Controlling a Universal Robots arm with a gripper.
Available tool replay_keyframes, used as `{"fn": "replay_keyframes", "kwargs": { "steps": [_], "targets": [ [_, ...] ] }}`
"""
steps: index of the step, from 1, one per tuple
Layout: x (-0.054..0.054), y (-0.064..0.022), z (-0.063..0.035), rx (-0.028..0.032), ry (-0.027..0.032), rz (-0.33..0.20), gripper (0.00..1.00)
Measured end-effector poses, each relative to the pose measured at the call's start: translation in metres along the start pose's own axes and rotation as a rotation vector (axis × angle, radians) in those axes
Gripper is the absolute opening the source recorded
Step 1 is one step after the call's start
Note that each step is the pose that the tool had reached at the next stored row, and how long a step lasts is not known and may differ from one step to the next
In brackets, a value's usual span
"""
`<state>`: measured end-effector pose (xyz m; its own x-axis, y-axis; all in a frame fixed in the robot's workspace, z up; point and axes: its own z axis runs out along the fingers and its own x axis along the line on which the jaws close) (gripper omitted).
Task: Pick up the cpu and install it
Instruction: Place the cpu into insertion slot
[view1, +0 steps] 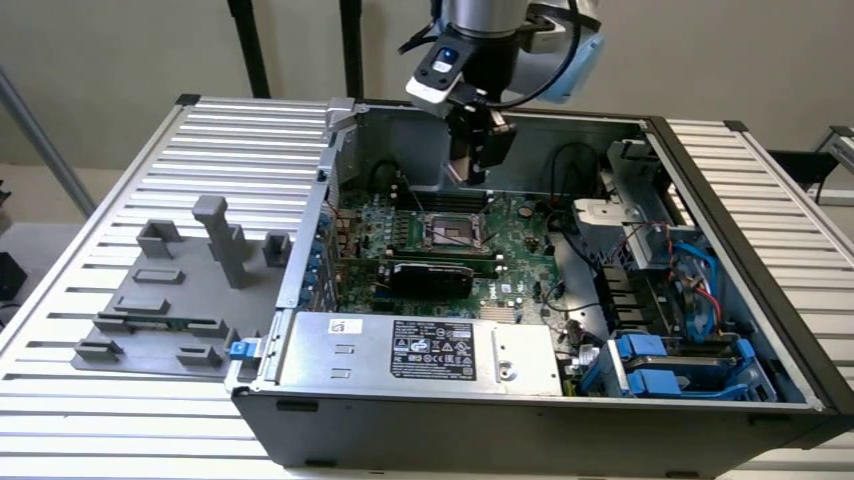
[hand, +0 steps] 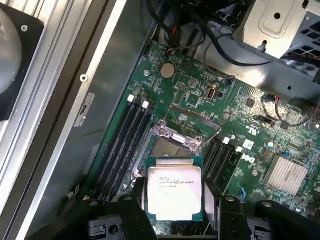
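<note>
The cpu (hand: 174, 187), a square chip with a shiny silver top and printed text, sits between the two black fingers (hand: 131, 212) of my gripper (hand: 175, 202), which is shut on its sides. Just beyond the chip in the wrist view lies the open motherboard socket (hand: 176, 142), with its metal frame and bare contact area. In the exterior view the gripper (view1: 478, 155) hangs inside the open computer case, above and slightly behind the socket (view1: 451, 232). The chip is held clear of the board.
Black memory slots (hand: 122, 145) flank the socket, and a finned heatsink (hand: 285, 175) and a coin battery (hand: 167, 70) sit on the board. The case holds a power supply (view1: 414, 350) and blue drive bays (view1: 667, 365). A grey fixture plate (view1: 174, 300) with blocks lies at the exterior view's left.
</note>
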<state>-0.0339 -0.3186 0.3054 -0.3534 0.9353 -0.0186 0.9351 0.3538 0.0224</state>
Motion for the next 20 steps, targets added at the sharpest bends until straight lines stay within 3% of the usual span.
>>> {"fn": "replay_keyframes", "kwargs": {
  "steps": [20],
  "targets": [
    [0.000, -0.0005, 0.0234, 0.0068, -0.0081, 0.364, 0.55]
  ]
}}
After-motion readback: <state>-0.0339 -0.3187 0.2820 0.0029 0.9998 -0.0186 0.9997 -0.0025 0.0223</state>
